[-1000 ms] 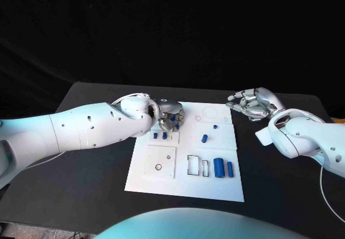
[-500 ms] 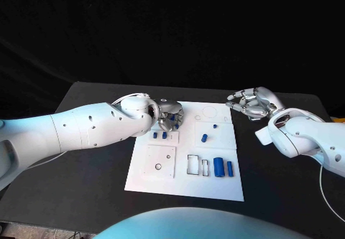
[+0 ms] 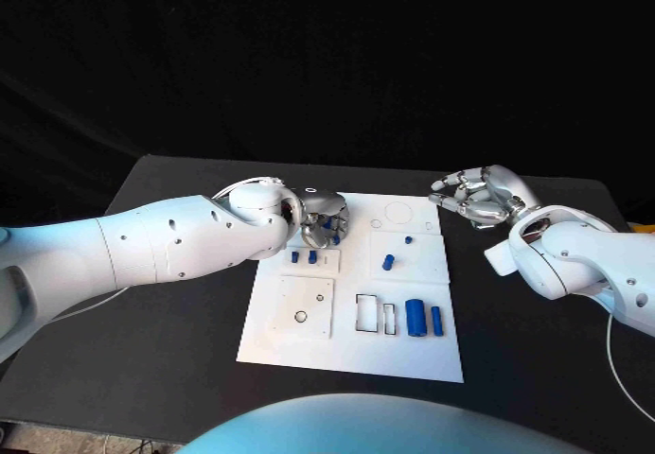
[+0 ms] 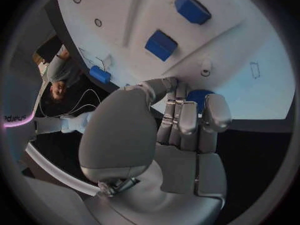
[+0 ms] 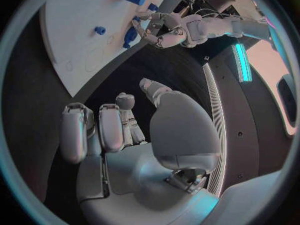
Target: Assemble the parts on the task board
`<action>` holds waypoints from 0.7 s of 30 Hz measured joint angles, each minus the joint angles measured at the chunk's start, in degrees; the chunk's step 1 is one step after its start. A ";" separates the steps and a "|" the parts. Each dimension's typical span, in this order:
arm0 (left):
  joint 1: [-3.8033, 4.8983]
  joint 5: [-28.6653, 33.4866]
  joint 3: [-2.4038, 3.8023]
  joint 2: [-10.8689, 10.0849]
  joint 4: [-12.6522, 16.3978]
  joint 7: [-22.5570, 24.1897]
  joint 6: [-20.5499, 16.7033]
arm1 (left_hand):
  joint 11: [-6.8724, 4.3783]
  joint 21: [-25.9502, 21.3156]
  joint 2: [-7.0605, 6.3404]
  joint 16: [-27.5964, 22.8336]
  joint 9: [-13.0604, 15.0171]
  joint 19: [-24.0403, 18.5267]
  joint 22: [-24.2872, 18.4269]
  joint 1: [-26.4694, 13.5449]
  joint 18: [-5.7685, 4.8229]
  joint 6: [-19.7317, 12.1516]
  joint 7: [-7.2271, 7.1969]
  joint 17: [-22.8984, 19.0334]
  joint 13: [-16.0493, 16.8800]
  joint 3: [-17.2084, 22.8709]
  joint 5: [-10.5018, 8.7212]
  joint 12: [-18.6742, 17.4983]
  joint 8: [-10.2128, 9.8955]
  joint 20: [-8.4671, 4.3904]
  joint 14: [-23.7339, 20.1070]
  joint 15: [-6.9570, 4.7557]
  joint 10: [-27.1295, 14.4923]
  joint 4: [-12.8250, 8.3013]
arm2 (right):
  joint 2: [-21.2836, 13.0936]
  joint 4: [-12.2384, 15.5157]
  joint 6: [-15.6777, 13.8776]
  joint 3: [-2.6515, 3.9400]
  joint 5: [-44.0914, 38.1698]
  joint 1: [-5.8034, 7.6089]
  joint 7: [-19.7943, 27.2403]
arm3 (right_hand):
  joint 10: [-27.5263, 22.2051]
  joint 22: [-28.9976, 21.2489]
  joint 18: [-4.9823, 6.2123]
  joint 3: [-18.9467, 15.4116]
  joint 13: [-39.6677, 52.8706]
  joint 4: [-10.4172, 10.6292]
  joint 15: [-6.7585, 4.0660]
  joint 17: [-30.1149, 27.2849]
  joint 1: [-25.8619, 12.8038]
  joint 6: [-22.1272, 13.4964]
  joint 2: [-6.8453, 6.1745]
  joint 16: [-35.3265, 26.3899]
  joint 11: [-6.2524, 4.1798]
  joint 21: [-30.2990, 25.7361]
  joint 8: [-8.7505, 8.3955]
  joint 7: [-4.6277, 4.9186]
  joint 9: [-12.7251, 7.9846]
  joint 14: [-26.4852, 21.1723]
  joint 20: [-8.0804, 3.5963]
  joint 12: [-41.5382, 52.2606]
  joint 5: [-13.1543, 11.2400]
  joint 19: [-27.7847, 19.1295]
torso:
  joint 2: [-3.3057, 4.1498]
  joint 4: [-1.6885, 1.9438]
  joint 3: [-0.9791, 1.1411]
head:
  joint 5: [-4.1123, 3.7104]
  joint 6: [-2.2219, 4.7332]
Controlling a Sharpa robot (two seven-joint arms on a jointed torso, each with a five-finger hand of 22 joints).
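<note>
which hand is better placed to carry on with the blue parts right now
Left. The left hand is over the board, fingers on a blue part. The right hand hangs off the board's far corner, holding nothing.

My right hand curled, empty, beside the task board; my left hand holding a blue part at its edge.

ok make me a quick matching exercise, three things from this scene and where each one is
Things:
1. left hand
2. right hand
3. two cylinders lying on their sides

Places:
A. off the board, over the black table
B. near edge of the board
C. far left part of the board, fingers around a blue part

Pairs: 1-C, 2-A, 3-B
</note>
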 measured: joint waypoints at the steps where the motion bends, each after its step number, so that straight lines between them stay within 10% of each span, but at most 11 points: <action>1: -0.01 0.18 -0.01 -0.05 0.03 0.20 -0.21 | 0.01 0.04 0.07 0.02 0.04 0.11 0.11 -0.07 0.00 0.01 0.01 0.10 -0.05 0.00 0.00 -0.04 -0.20 -0.11 0.00 0.00 0.01 0.00 | 0.00 0.00 0.00 0.00 0.00 0.00 0.00 | 0.00 0.00 0.00 0.00 0.00 0.00 0.00 0.00 0.00 0.00 0.00 0.00 0.00 0.00 0.00 0.00 0.00 0.00 0.00 0.00 0.00 0.00 | 0.00 -0.02 0.00 | 0.00 0.01; 21: -0.17 4.73 1.52 -5.36 4.56 2.55 -4.33 | 0.31 0.26 -1.32 0.23 0.63 0.40 0.44 -2.34 0.01 0.91 0.09 0.25 -0.76 -0.50 -0.28 -2.70 -1.02 0.00 0.61 0.22 0.70 0.49 | -0.09 -0.35 0.02 0.00 0.00 -0.18 -0.06 | 0.00 -0.02 0.00 0.00 -0.01 0.00 0.00 -0.01 -0.23 0.00 0.23 0.00 0.00 0.00 0.00 0.00 0.01 0.00 0.00 0.00 0.00 0.00 | -0.18 0.30 -0.02 | 0.07 0.65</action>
